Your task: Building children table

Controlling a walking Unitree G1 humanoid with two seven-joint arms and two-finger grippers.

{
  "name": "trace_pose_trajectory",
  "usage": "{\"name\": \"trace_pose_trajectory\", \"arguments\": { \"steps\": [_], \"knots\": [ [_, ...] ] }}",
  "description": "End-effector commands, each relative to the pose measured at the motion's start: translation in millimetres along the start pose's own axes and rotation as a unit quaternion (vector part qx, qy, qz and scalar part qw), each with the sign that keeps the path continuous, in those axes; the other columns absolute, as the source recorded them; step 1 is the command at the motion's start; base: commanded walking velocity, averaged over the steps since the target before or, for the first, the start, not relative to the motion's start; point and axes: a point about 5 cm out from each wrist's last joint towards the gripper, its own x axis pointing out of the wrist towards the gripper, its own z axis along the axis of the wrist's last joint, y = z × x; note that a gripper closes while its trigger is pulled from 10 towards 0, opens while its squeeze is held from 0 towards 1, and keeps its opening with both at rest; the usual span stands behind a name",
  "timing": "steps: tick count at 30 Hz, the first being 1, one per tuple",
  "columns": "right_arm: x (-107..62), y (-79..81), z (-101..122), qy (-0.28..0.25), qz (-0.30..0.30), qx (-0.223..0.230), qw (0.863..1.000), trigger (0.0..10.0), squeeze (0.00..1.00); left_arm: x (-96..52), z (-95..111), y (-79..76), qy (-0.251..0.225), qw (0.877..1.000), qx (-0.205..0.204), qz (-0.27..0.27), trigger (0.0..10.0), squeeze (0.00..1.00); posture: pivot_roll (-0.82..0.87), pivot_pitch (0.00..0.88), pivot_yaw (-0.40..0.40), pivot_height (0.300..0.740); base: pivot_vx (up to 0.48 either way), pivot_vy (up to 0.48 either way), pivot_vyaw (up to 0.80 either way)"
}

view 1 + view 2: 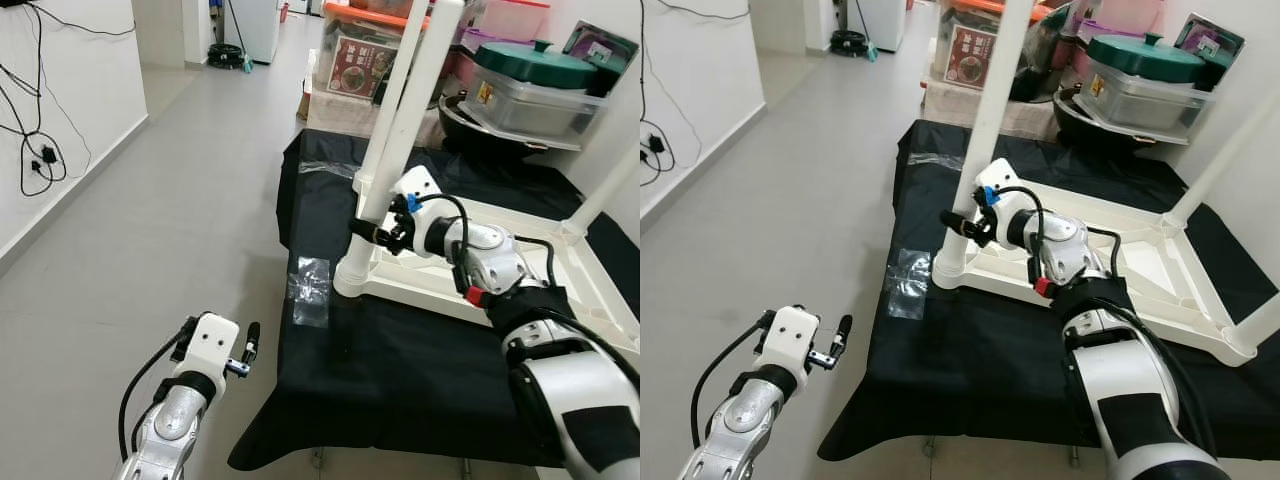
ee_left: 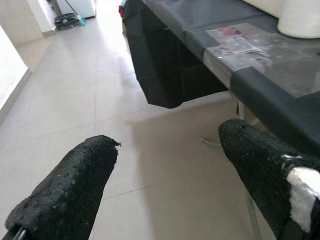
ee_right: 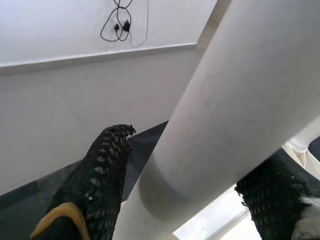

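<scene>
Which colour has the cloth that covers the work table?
The cloth is black, clearest in the right eye view.

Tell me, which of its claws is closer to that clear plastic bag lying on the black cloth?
Left. The left gripper hangs open off the cloth's edge just below the clear plastic bag; the right gripper is farther, around the white table leg.

One small white table (image 1: 520, 262) lies upside down on one black cloth (image 1: 400, 350). Four white legs stick up from it: one (image 1: 985, 130) at the near corner, one at the far left, one (image 1: 1225, 150) at the far right, and one (image 1: 1262, 325) at the right edge. Two clear plastic bags lie on the cloth, one (image 1: 310, 290) near the edge and one (image 1: 330, 168) farther back. The robot has two arms, so two grippers: the left gripper (image 1: 245, 352) and the right gripper (image 1: 372, 232). One black pan (image 1: 490, 135) sits behind, with one green lid (image 1: 535, 65) above it.
</scene>
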Motion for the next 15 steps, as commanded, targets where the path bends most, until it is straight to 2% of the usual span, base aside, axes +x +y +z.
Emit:
{"name": "trace_pose_trajectory", "arguments": {
  "steps": [1, 5, 6, 7, 9, 10, 11, 15],
  "knots": [
    [6.6, 6.2, 2.6, -0.022, 0.012, 0.019, 1.000, 10.0, 0.00, 0.6, -2.5, -5.7, 0.005, 1.000, 0.005, -0.010, 10.0, 0.00, 0.09, 0.000, -0.171, 0.740, 0.000, 0.000, 0.00],
    [10.9, 11.9, 2.1, -0.029, 0.021, 0.031, 0.999, 10.0, 0.00, 1.1, -2.5, -6.2, 0.005, 1.000, 0.005, -0.011, 10.0, 0.00, 0.09, 0.000, -0.169, 0.740, 0.000, 0.000, 0.00],
    [17.0, 20.5, 1.2, -0.035, 0.032, 0.040, 0.998, 10.0, 0.00, 1.3, -2.5, -6.5, 0.004, 1.000, 0.005, -0.011, 10.0, 0.00, 0.10, 0.000, -0.170, 0.740, 0.000, 0.000, 0.00],
    [17.0, 20.5, 1.2, -0.035, 0.032, 0.040, 0.998, 10.0, 0.00, 1.3, -2.5, -6.5, 0.004, 1.000, 0.005, -0.011, 10.0, 0.00, 0.10, 0.000, -0.170, 0.740, 0.000, 0.000, 0.00],
    [29.4, 38.2, -1.3, -0.040, 0.046, 0.055, 0.997, 10.0, 0.00, 0.9, -2.7, -6.9, 0.005, 1.000, 0.005, -0.012, 10.0, 0.00, 0.11, 0.000, -0.173, 0.740, 0.000, 0.000, 0.00],
    [29.4, 38.2, -1.3, -0.040, 0.046, 0.055, 0.997, 10.0, 0.00, 0.9, -2.7, -6.9, 0.005, 1.000, 0.005, -0.012, 10.0, 0.00, 0.11, 0.000, -0.173, 0.740, 0.000, 0.000, 0.00],
    [36.4, 48.7, -1.4, -0.047, 0.056, 0.069, 0.995, 10.0, 0.00, 0.3, -2.9, -7.3, 0.005, 1.000, 0.005, -0.012, 10.0, 0.00, 0.11, 0.000, -0.174, 0.740, 0.000, 0.000, 0.00],
    [38.8, 57.1, 2.3, -0.070, 0.095, 0.084, 0.989, 10.0, 0.00, 0.0, -2.8, -7.5, 0.005, 1.000, 0.005, -0.012, 10.0, 0.00, 0.11, 0.000, -0.175, 0.740, 0.000, 0.000, 0.00]
  ]
}}
